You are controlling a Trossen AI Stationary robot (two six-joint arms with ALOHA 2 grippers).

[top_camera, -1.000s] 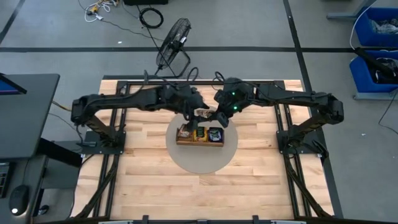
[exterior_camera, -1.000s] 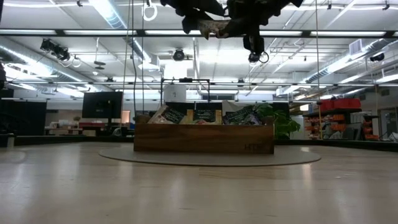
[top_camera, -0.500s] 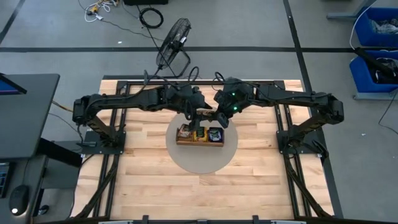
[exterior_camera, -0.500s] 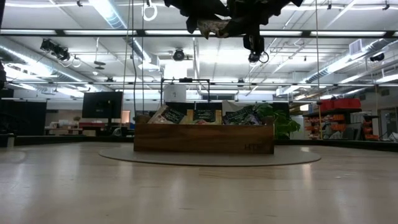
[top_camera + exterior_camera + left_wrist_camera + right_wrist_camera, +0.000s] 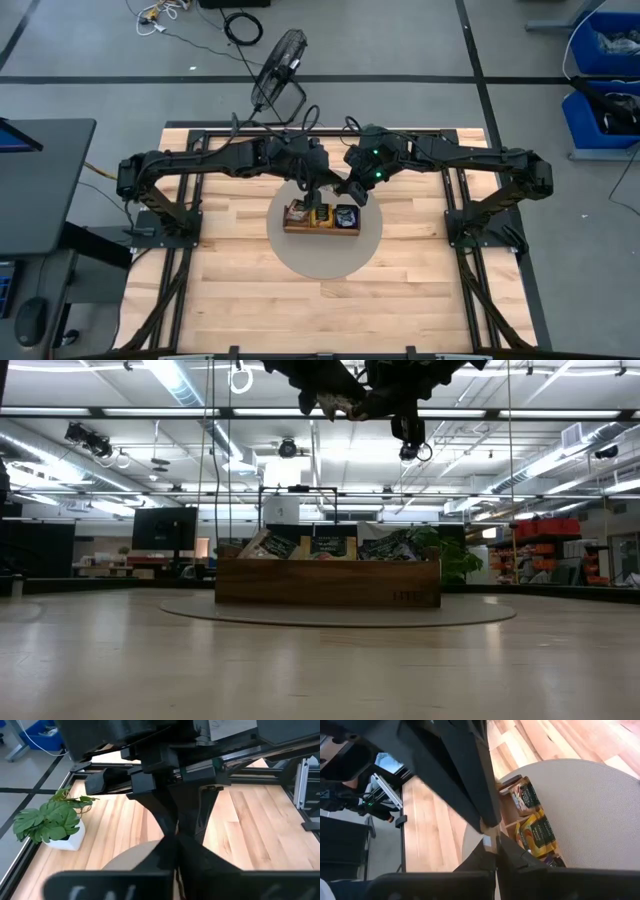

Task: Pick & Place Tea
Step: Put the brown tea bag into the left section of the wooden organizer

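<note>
Your left gripper [image 5: 324, 187] has closed over the last second: its fingers were spread around the pale packet the right gripper [image 5: 347, 189] carried, and now they have come together beside it, while both arms have barely shifted above the tray [image 5: 320, 230].

From the high view, you see the two arms meeting tip to tip over the far edge of the round grey mat [image 5: 325, 258], just behind the wooden tray. The tray sits in the mat's middle with tea packets [image 5: 346, 215] in its compartments, a dark one at the right end. What lies between the two grippers is too small here to make out.

From the low view, your grippers hang high above the tray, well clear of it. A small pale packet [image 5: 332, 402] shows between them at the top of the frame, and the packets in the tray sit tilted in separate compartments behind its front wall.

In the left wrist view, your left fingers [image 5: 165, 827] are pressed narrow, tips meeting those of the right gripper; a sliver of something pale sits at the junction, but you cannot tell which gripper grips it. A potted plant [image 5: 50, 822] stands on the table [image 5: 250, 830] to one side.

In the right wrist view, your right fingers [image 5: 490, 855] are fully closed, with a pale scrap at their tips against the left arm's finger. Below them lie dark and yellow packets in the tray.
</note>
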